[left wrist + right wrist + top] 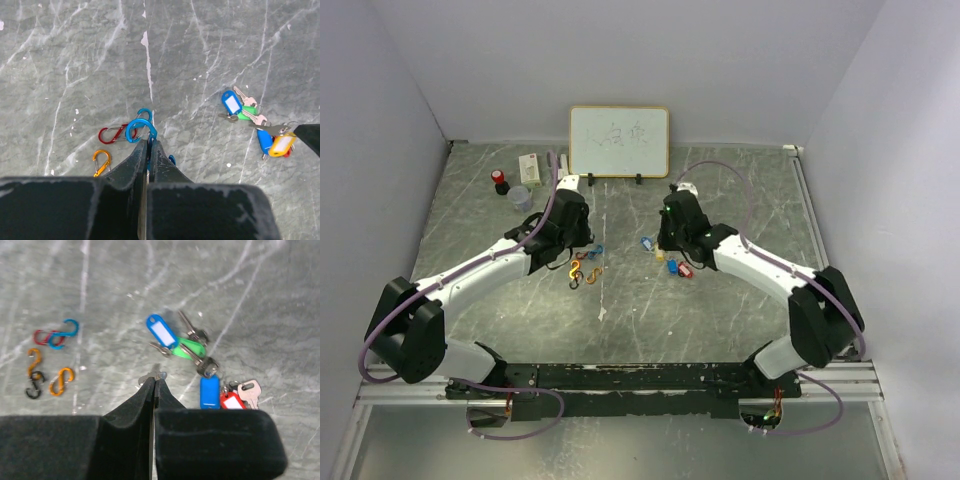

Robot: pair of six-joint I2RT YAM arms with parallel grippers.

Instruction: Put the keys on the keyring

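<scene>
Grey marbled tabletop (pixel 650 320), white scratches all over, plain white walls (pixel 620 50) on three sides. Whiteboard (pixel 619 140) propped at back edge; red-capped item (pixel 500 182), small box (pixel 529 166) and clear cup (pixel 520 197) back left. Left gripper (pixel 149 142): jaws clamped on blue carabiner clip (pixel 140 131), red clip (pixel 112 134) and orange clip (pixel 101 162) just beside. Keys (pixel 186 346) lie clustered at centre-right, tags blue, green, red, yellow. Right gripper (pixel 154 382): jaws together, tips at small metal key piece (pixel 146 377); actual pinch unclear.
</scene>
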